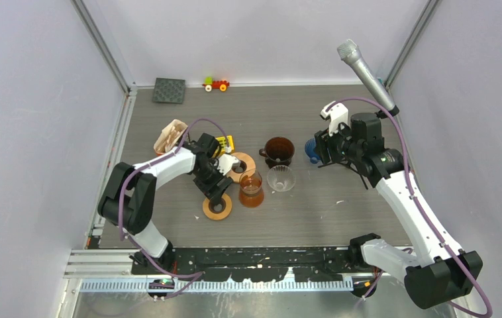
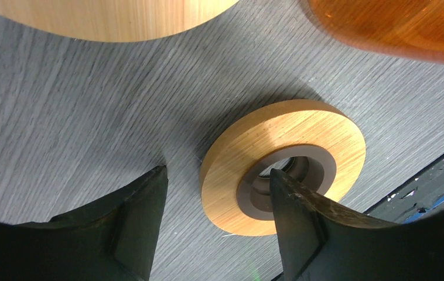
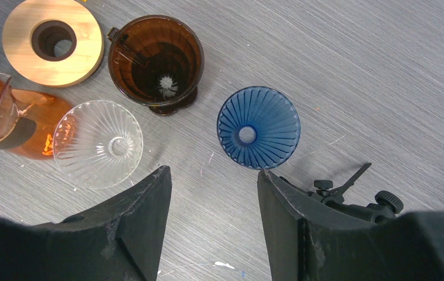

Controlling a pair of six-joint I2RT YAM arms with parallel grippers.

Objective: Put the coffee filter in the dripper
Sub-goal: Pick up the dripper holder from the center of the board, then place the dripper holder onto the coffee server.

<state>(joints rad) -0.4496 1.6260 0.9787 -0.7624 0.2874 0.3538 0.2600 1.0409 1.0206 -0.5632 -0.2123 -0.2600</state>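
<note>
Left gripper [image 2: 218, 171] (spread wide) straddles wooden ring [image 2: 290, 126].

Robot test cell, laboratory type. Grey wood-grain worktop [image 1: 341, 218] boxed in by plain pale walls [image 1: 36, 132] on aluminium posts [image 1: 104, 50]. Left arm [image 1: 162, 165] and right arm [image 1: 407, 199] are bolted to a metal rail [image 1: 268, 255] at its near edge. Microphone [image 1: 366, 71] at the right, toy car [image 1: 216, 84] by the back wall.

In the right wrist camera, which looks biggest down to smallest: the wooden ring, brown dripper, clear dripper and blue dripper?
1. wooden ring and brown dripper: too alike to rank.
2. clear dripper, slightly smaller.
3. blue dripper, smallest.
</note>
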